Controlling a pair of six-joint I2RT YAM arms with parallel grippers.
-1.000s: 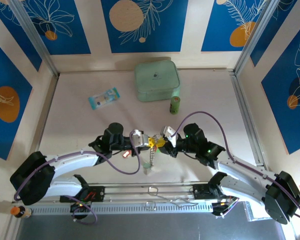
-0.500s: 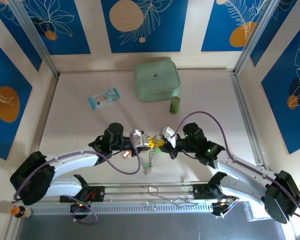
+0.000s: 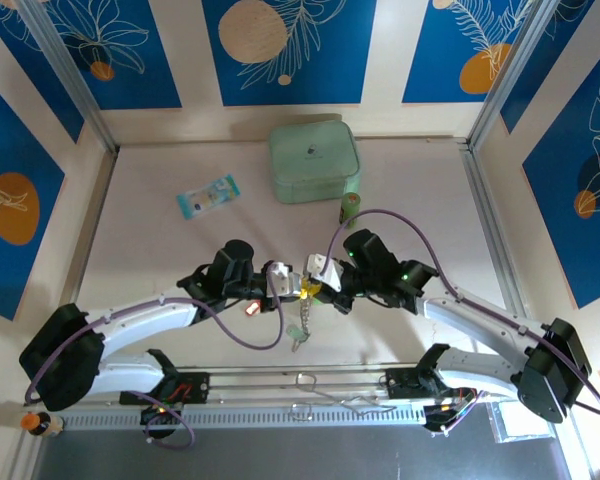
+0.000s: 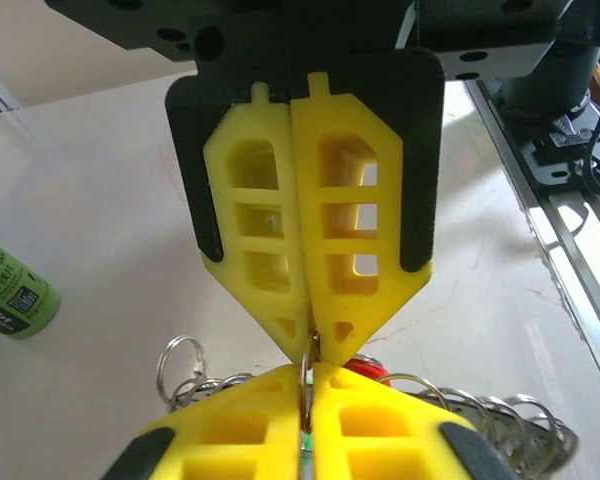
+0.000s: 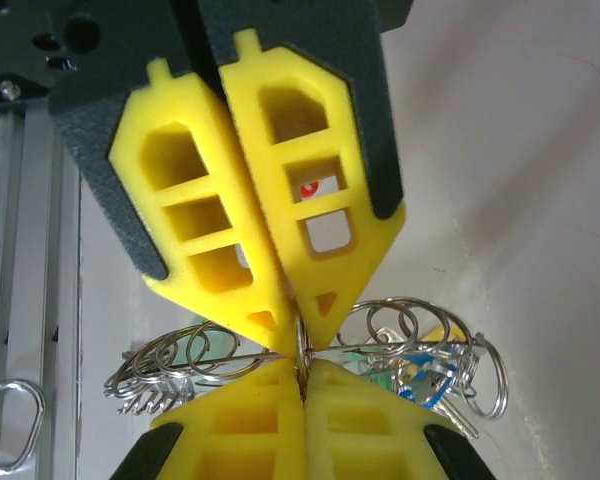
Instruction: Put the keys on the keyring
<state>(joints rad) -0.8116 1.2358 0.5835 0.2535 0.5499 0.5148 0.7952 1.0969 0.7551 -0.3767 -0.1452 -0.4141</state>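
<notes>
The 2 claws meet tip to tip above the table. The left claw (image 4: 308, 338) is closed, pinching a thin sliver of metal that I take to be the wire of the ring (image 5: 160, 372). The right claw (image 5: 298, 335) is closed on the same sliver from the opposite side, its tips almost touching the left's. Whether either also traps a key blade I cannot tell. The ring hangs just under the meeting tips, its loops fanning out to both sides. The keys (image 5: 412, 375) dangle below the right claw's tips, with blue and green heads. A red head (image 4: 365, 368) peeks out just behind the left claw's tips. A bottle (image 4: 10, 290) sits well off to the left claw's side.

This looks like a 2-claw threading step. To do it well, 1 claw should hold firm as the anchor while the other moves slowly along the wire's line. Neither should twist, since pulling apart would bend the wire or slip it from the pads. Only 1 claw should release at a time, or the bunch will drop.
</notes>
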